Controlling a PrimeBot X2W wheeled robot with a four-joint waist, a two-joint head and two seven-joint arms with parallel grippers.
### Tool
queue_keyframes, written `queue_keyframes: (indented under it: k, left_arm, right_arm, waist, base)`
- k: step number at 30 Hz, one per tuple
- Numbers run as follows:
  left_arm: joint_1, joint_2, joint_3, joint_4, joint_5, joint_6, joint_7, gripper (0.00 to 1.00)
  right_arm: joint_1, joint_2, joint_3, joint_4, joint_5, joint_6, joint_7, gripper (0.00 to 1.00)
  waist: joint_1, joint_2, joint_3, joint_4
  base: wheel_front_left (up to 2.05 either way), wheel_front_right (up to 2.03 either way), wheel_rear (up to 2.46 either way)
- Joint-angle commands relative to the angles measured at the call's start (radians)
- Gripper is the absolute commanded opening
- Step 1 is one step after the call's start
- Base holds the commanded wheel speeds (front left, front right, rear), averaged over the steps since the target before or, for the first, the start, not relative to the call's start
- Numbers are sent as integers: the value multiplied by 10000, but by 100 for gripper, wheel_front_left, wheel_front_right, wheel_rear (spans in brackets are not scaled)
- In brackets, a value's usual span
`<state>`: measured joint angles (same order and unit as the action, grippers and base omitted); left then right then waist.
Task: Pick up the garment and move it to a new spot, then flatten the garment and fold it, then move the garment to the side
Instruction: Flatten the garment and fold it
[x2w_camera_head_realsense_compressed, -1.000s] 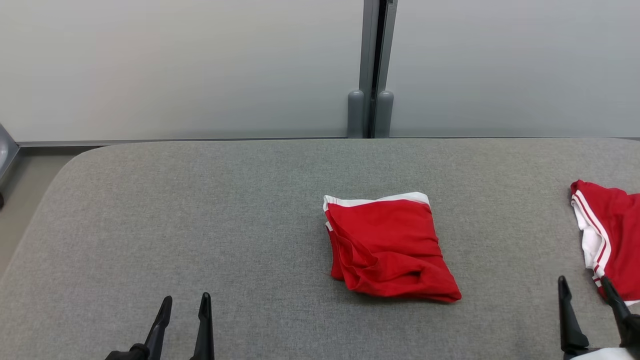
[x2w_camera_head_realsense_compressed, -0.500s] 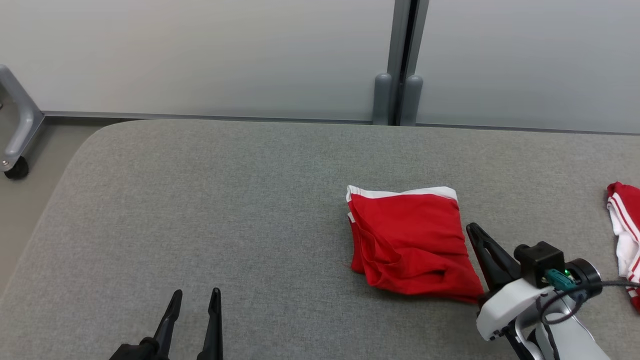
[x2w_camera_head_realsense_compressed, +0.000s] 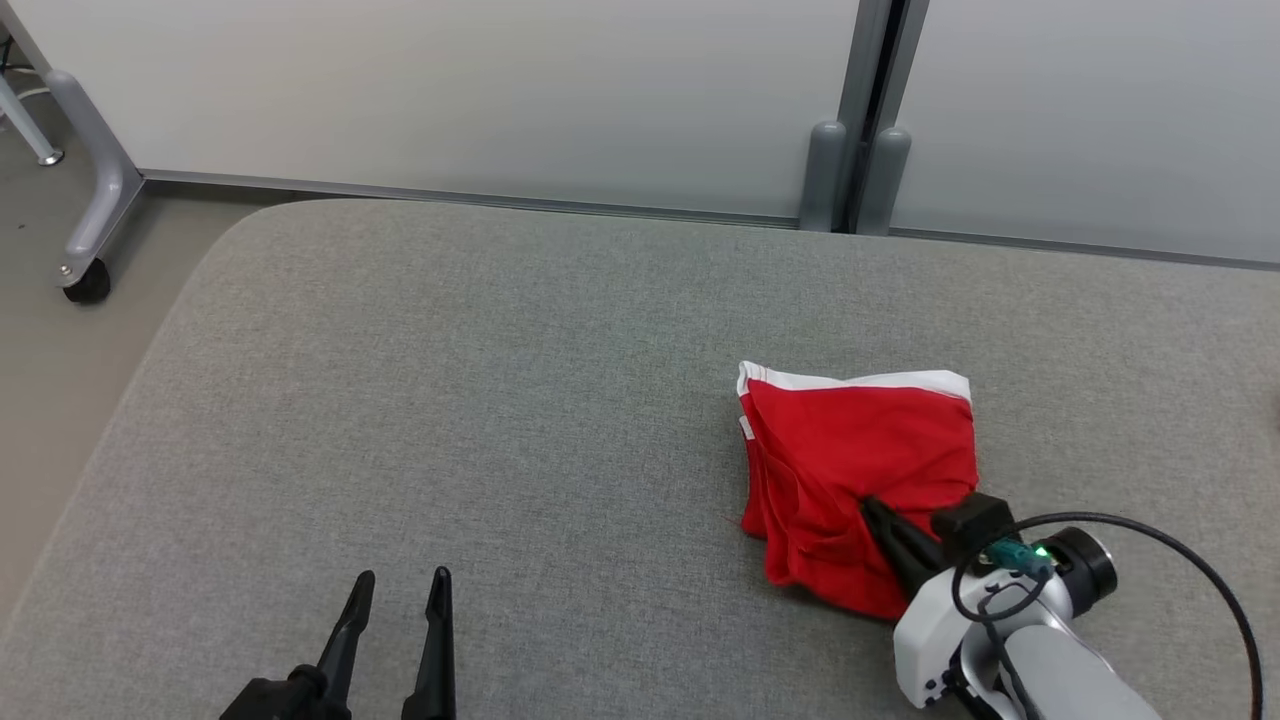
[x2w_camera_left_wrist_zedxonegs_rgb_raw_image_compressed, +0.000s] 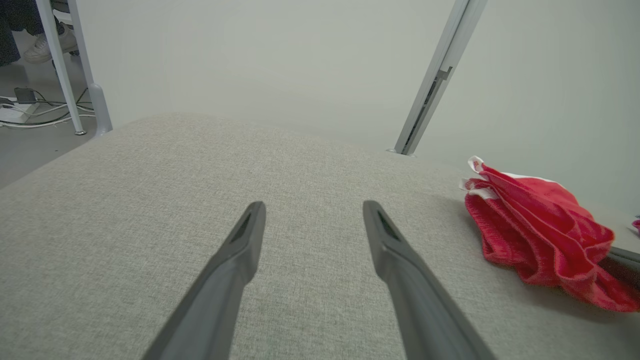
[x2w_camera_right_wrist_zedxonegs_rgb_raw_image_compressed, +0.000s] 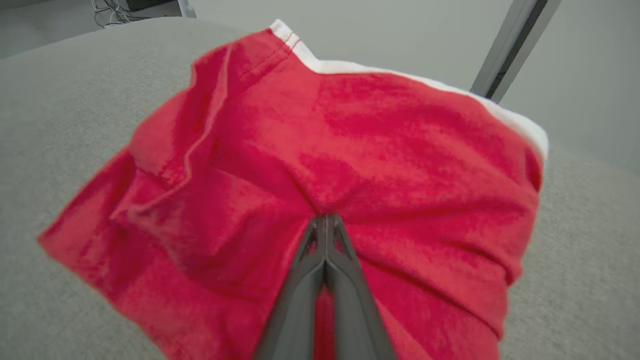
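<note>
A folded red garment, lying right of centre on the grey tabletop, is being pinched at a near-side fold by the closed right claw. The left claw is being held open, well apart. Soft, light cloth is being expected to sag.

I count two red garments, one grey surface, and two tools: left tool, right tool
</note>
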<state>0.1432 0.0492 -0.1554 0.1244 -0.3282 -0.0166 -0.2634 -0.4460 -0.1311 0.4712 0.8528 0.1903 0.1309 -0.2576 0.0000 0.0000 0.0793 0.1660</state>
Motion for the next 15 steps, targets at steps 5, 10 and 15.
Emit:
queue_keyframes:
  k: [5,10,15]
  left_arm:
    - [-165,33,49,-14,-75,91,-11,100]
    - [-105,33,-23,7,-73,67,-11,100]
    - [-125,34,-125,43,-102,95,-11,100]
  right_arm:
    - [296,16,1223,-456,704,-2,-88,0]
    - [429,11,2061,-701,1116,-2,-85,0]
    - [398,68,2640,-700,1437,-3,-86,0]
  waist:
    - [0,0,33,-38]
    - [0,0,-25,-172]
    - [0,0,-92,-227]
  base:
    - [0,0,0]
    - [0,0,0]
    - [0,0,0]
